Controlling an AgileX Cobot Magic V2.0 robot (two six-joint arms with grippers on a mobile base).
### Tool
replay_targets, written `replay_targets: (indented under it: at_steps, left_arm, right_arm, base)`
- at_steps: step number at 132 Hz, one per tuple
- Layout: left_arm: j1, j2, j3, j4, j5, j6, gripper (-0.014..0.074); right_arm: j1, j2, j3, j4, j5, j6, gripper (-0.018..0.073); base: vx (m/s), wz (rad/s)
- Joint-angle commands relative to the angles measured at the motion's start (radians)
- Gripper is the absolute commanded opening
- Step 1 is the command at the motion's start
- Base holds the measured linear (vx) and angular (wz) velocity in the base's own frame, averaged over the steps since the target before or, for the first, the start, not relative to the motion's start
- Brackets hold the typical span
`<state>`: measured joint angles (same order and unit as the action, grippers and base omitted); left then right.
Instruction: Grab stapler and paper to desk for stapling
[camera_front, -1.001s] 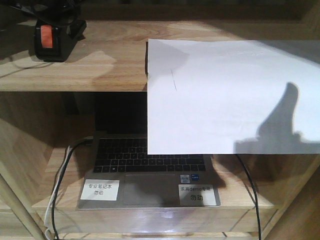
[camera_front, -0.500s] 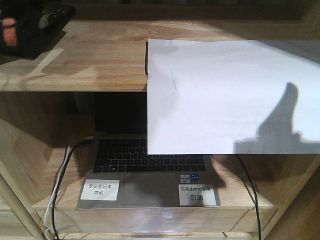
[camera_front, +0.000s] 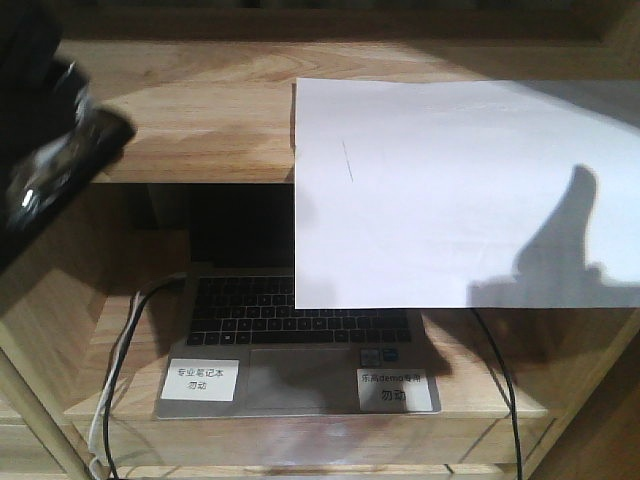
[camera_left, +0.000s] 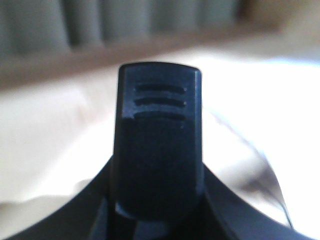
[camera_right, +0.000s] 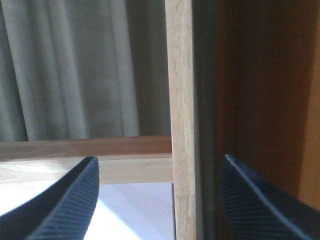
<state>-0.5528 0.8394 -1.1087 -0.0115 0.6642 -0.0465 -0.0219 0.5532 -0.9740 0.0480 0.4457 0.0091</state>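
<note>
The right gripper (camera_right: 160, 159) stands wide open, its two dark ribbed fingers (camera_right: 70, 205) rising at the lower corners. Between them runs an upright light wooden post (camera_right: 179, 100), with a dark brown panel (camera_right: 260, 75) to its right. Left of the post, grey curtains (camera_right: 75, 65) hang above a horizontal wooden rail (camera_right: 85, 147). White paper (camera_right: 135, 210) lies below.

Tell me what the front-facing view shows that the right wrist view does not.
Only the front-facing view shows the laptop with its two white labels, the cables, and a blurred dark shape at the left edge. Only the right wrist view shows the right gripper, jaws apart, and a grey curtain. Both show the paper and pale shelf wood.
</note>
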Motion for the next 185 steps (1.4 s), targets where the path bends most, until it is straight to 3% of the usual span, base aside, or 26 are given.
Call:
replay_targets:
  at_steps: [1, 14, 62, 103, 185]
  left_arm:
    - [-0.004, -0.086, 0.031, -0.052, -0.125, 0.047, -0.0008]
    - [-0.004, -0.162, 0.095, -0.086, -0.126, 0.078, -0.0008]
    - [-0.004, -0.484, 0.277, -0.088, -0.121, 0.085, -0.0008]
    - [-0.004, -0.710, 0.342, -0.087, 0.020, 0.085, -0.0006]
    - [-0.004, -0.775, 0.342, -0.086, 0.071, 0.085, -0.0006]
  right_arm:
    - [-0.004, 0.012, -0.026, -0.004, -0.071, -0.009, 0.0483]
    - [-0.004, 0.012, -0.026, -0.004, -0.071, -0.009, 0.0483]
    - [-0.004, 0.012, -0.026, -0.004, -0.071, -0.009, 0.0483]
    - [-0.004, 0.012, -0.026, -0.004, -0.071, -0.009, 0.0483]
    - [-0.004, 0.012, -0.026, -0.004, -0.071, -0.009, 0.0483]
  base:
    - [0.00, 0.00]
    - [0.00, 0.00]
    - [0.00, 0.00]
    - [0.00, 0.00]
    - [0.00, 0.00]
